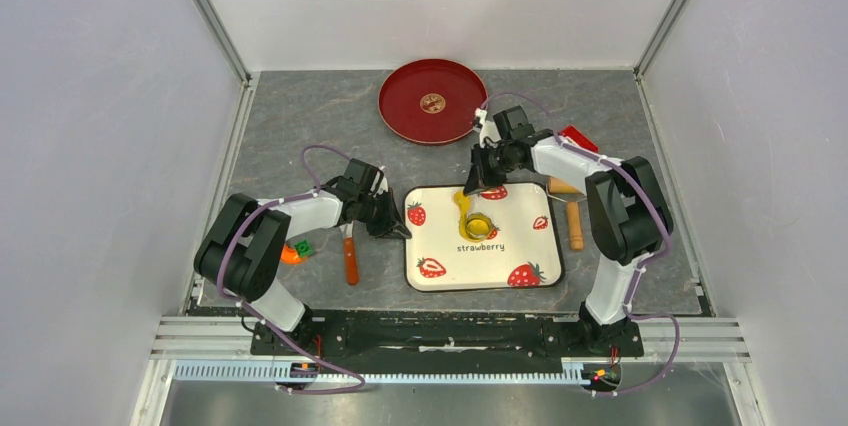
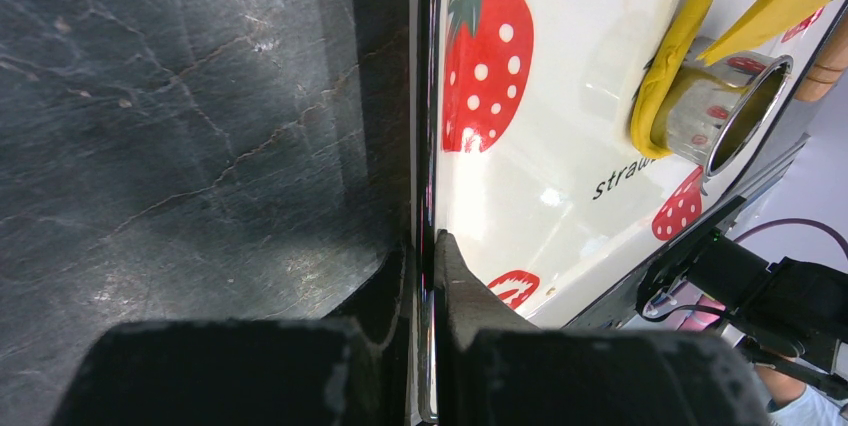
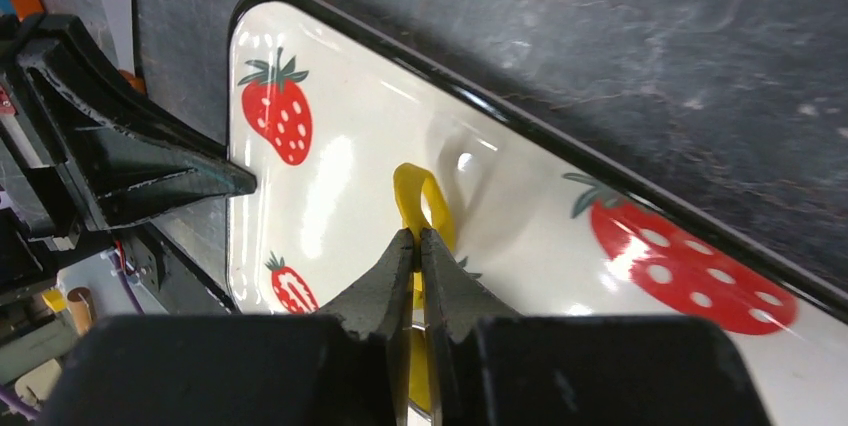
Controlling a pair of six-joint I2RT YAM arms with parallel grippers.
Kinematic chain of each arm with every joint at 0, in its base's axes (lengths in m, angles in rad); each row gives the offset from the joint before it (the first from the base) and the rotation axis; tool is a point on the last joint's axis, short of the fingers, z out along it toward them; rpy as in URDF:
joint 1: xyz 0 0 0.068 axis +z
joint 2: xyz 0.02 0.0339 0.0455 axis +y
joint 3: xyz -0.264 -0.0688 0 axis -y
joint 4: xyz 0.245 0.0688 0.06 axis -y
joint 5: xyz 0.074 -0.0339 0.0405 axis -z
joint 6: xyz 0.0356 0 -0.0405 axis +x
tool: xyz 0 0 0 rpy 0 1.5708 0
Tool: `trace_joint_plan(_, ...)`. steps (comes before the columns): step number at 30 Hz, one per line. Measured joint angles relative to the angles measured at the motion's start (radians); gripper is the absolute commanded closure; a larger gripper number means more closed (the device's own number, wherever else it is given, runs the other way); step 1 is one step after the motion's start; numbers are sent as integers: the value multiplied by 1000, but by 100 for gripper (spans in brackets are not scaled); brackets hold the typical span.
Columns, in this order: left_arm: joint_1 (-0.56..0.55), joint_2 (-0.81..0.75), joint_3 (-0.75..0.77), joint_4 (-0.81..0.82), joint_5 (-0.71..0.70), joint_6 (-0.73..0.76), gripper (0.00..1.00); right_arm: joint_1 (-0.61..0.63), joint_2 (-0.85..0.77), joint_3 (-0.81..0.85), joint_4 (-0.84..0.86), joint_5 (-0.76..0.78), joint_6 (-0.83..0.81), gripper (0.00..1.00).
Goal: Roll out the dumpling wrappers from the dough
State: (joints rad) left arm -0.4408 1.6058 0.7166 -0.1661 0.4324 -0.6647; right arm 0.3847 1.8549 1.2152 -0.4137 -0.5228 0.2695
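Your left gripper (image 2: 428, 246) is clamped on the left rim of the strawberry tray (image 1: 490, 264), with one finger outside the rim and one inside. Your right gripper (image 3: 415, 238) is pinched shut on the yellow dough strip (image 3: 412, 191), just over the tray's far edge. The strip runs from there down to the metal ring cutter (image 2: 725, 111) mid-tray and wraps part of its base.

A small round emblem is printed at the centre of the red plate (image 1: 400, 96), well apart from both grippers. The plate sits near the far wall, and its near rim is close to your right wrist.

Edges:
- **Left of tray:** the orange-handled knife (image 1: 350, 258) lies just beside your left gripper, and an orange-and-green toy (image 1: 296, 252) is half hidden by the left arm.
- **Right of tray:** a wooden tool (image 1: 575, 226) lies along the edge, and a red object (image 1: 578, 136) is partly behind the right arm.
- **Near edge:** it's close to the base rail.

Open room: the bare tabletop (image 1: 300, 116) far-left, between the plate and the left arm.
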Motion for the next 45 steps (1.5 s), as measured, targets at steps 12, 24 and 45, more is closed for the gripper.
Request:
trace_joint_plan(12, 0, 0, 0, 0, 0, 0, 98, 124, -76, 0, -14, 6, 37, 91)
trace_joint_plan(24, 0, 0, -2, 3, 0, 0, 98, 193, -284, -79, -23, 40, 76, 92)
trace_joint_plan(45, 0, 3, -3, 20, 3, 0, 98, 157, -661, -178, -202, 225, 84, 91)
